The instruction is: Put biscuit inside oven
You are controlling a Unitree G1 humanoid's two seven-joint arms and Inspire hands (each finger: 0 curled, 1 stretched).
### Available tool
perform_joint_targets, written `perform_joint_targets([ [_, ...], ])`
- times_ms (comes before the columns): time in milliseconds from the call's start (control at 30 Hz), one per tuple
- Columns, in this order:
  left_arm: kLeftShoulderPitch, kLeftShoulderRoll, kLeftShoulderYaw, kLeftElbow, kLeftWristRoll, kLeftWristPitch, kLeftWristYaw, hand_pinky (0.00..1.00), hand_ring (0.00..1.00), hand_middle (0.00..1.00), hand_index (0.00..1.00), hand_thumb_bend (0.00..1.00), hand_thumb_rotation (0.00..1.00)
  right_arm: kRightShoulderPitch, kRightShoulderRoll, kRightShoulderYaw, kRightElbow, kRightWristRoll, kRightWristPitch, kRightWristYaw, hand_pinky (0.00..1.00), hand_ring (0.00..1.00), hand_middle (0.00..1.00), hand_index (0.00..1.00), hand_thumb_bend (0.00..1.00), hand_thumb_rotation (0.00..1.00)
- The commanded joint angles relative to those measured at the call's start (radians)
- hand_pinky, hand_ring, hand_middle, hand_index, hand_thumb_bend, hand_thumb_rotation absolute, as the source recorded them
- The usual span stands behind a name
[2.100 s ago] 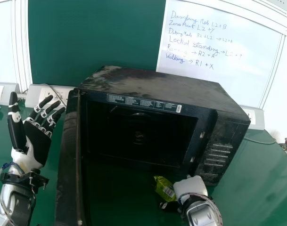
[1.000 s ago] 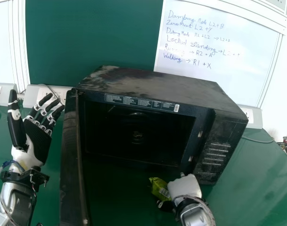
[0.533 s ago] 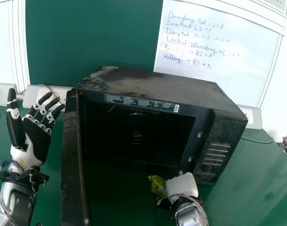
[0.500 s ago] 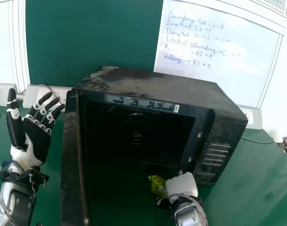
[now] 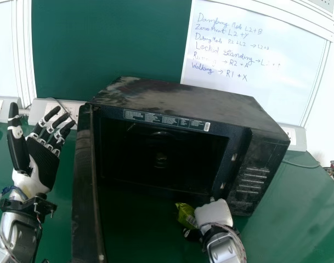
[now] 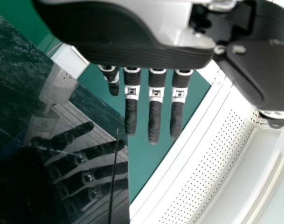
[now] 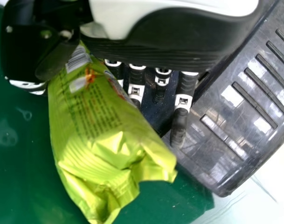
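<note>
The oven (image 5: 183,98) stands on the table (image 5: 298,219), its door (image 5: 84,192) at the left, between oven and left hand (image 5: 43,164). Before the opening, toward the right, the biscuit packet (image 5: 185,215) lies in the right hand (image 5: 213,213). A whiteboard (image 5: 221,90) is behind.

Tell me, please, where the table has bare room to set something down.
The table is bare right of the oven, and in front of its opening between the open door and the green biscuit packet. It is crowded by the oven's front right corner, where the right hand holds the packet, and tight between the door and the left hand.
</note>
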Motion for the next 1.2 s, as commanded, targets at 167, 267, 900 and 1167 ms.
perform_joint_targets([
  [167,-0.006,-0.004,0.003,0.005,-0.017,0.002,0.004,0.76,0.7,0.68,0.69,0.86,0.35,0.04,0.003,0.001,0.015,0.069,-0.017,0.024,0.36,0.4,0.48,0.61,0.62,0.02],
  [267,-0.005,-0.004,0.003,0.006,-0.017,0.001,0.002,0.76,0.7,0.68,0.69,0.87,0.35,0.041,0.002,-0.003,0.016,0.076,-0.014,0.012,0.36,0.4,0.48,0.62,0.58,0.0],
  [900,0.002,-0.002,0.006,0.014,-0.022,-0.009,-0.007,0.74,0.69,0.68,0.69,0.85,0.35,0.044,0.003,-0.055,-0.032,0.176,-0.004,-0.024,0.5,0.54,0.49,0.58,0.57,0.0],
  [1167,0.005,0.001,0.005,0.021,-0.018,-0.015,-0.017,0.77,0.71,0.69,0.71,0.84,0.36,0.056,-0.001,-0.081,-0.067,0.211,0.009,-0.08,0.48,0.48,0.43,0.52,0.53,0.0],
])
